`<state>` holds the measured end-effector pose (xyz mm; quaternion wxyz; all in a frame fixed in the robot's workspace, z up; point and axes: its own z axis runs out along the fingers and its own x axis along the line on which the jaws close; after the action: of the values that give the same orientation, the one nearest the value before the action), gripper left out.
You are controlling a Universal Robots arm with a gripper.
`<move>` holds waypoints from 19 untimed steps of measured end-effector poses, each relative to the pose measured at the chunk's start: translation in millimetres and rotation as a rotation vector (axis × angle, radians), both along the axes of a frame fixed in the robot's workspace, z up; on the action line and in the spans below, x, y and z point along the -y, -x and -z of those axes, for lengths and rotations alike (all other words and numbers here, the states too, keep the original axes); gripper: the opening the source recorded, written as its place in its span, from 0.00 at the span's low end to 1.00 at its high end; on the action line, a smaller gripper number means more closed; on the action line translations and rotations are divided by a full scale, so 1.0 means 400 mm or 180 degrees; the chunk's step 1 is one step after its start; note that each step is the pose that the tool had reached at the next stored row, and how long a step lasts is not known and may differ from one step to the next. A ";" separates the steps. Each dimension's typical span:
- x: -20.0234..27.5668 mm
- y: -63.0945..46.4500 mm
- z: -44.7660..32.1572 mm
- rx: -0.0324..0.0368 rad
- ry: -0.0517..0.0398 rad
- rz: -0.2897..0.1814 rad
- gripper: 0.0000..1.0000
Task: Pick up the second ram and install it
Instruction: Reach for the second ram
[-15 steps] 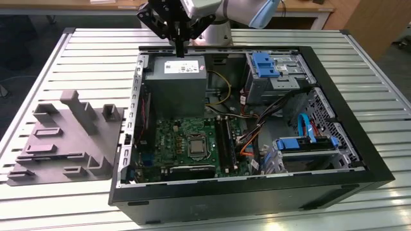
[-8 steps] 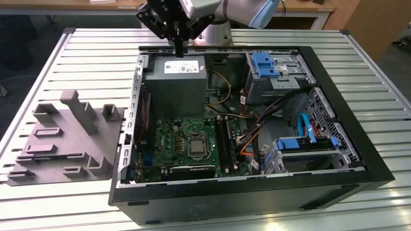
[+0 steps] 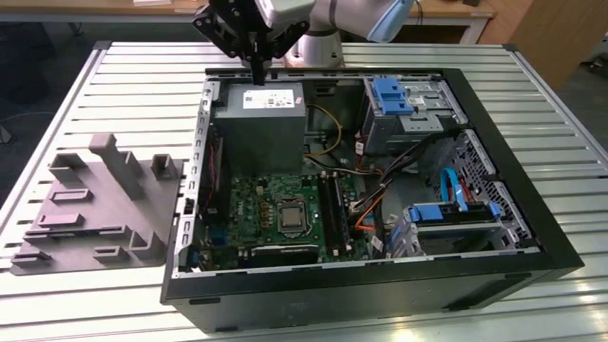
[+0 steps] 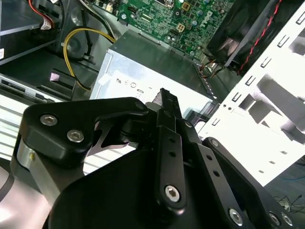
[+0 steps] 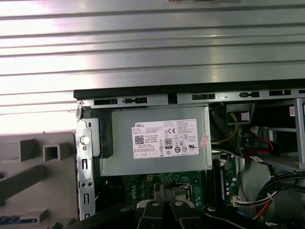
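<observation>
Overhead for now: gripper [image 3: 256, 70] hanging above the far end of the grey power supply [image 3: 258, 121], close over its labelled face, fingers drawn together to one narrow tip in the exterior view. Same closed look in the second wrist view, black fingers [image 4: 167, 143] lying side by side (impossible to tell about anything thin pinched between them).

Off to the exterior view's left of the open black computer case [image 3: 532, 235], on the slatted metal table [image 3: 142, 78]: a grey moulded fixture [image 3: 95, 206] with raised blocks and slots.

Hard to make out in the first wrist view: second ram [image 5: 16, 220], apparently, as a short stretch of blue strip lying in that fixture, cut off at the frame edge, chips and label not discernible. Well apart from the gripper.

Inside the case: green motherboard [image 3: 275, 206] with long black memory slots [image 3: 332, 203], partly hidden on one side by orange and black cables [image 3: 369, 206].
</observation>
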<state>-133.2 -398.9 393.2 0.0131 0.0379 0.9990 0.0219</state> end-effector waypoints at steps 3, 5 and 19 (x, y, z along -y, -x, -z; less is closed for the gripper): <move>0.000 0.009 0.000 0.0000 0.0000 0.0000 0.11; 0.000 0.018 0.000 0.0001 0.0000 0.0000 0.11; 0.000 0.084 0.000 0.0013 0.0000 0.0000 0.11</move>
<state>-166.8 -398.9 393.2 0.0151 0.0379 0.9989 0.0219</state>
